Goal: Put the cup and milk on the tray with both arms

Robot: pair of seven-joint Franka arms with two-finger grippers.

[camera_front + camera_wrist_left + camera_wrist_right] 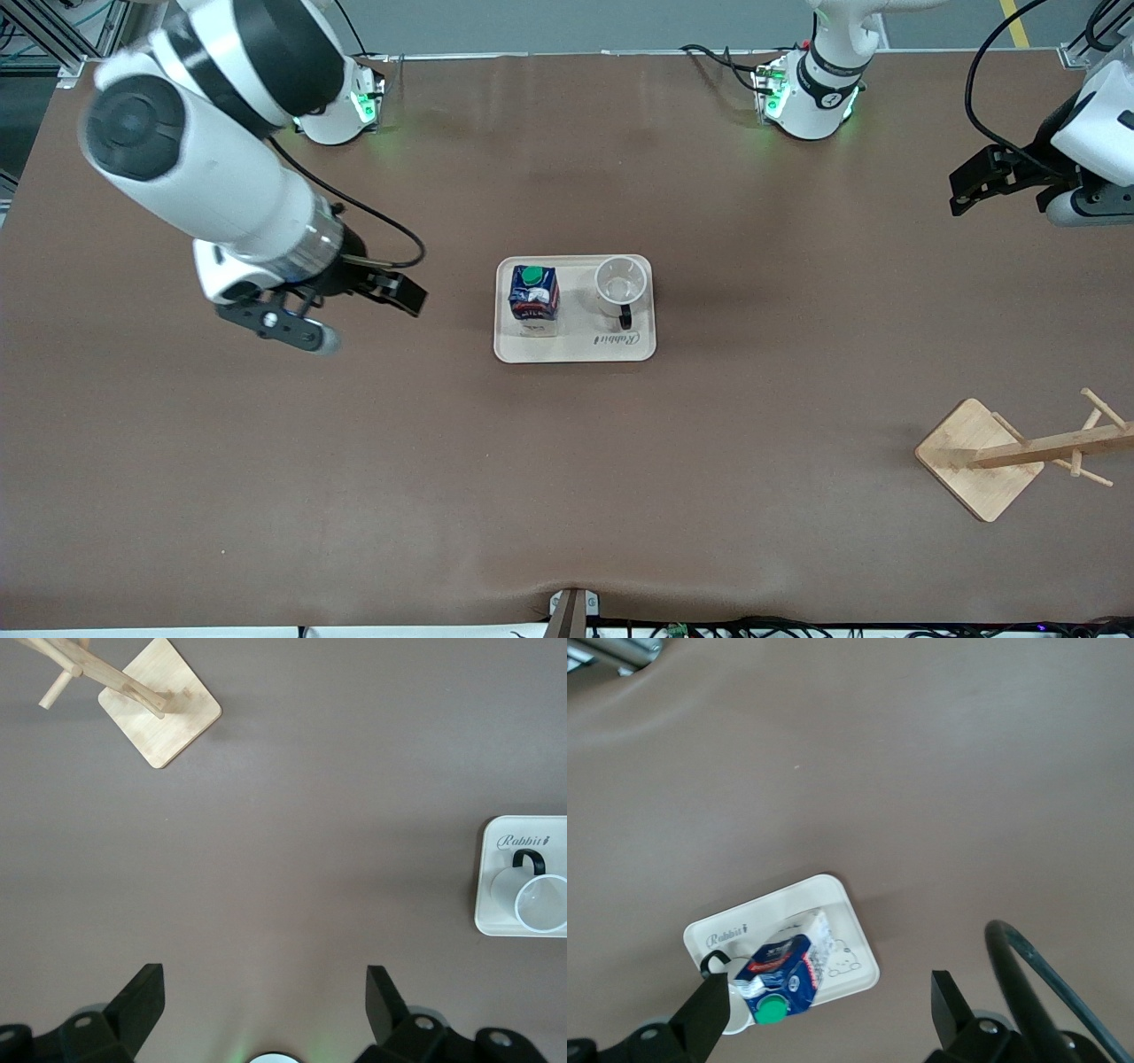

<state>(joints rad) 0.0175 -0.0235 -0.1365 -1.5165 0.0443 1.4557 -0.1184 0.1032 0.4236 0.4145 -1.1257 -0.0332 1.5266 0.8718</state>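
The cream tray (571,347) lies at the middle of the table. On it stand the dark blue milk (534,297) carton with its green cap and the white cup (619,283), side by side, the cup's black handle turned toward the front camera. My right gripper (359,315) hangs open and empty over bare table, off the tray's milk end. Its wrist view shows the milk (780,974) on the tray (837,904), with the cup (737,1014) mostly hidden by a finger. My left gripper (1005,204) is open and empty, high over the left arm's end of the table. Its wrist view shows the cup (536,899) on the tray (492,921).
A wooden rack with a square base (979,456) and pegged post stands toward the left arm's end, nearer the front camera than the tray; the rack base (159,713) also shows in the left wrist view. Brown table surface surrounds the tray.
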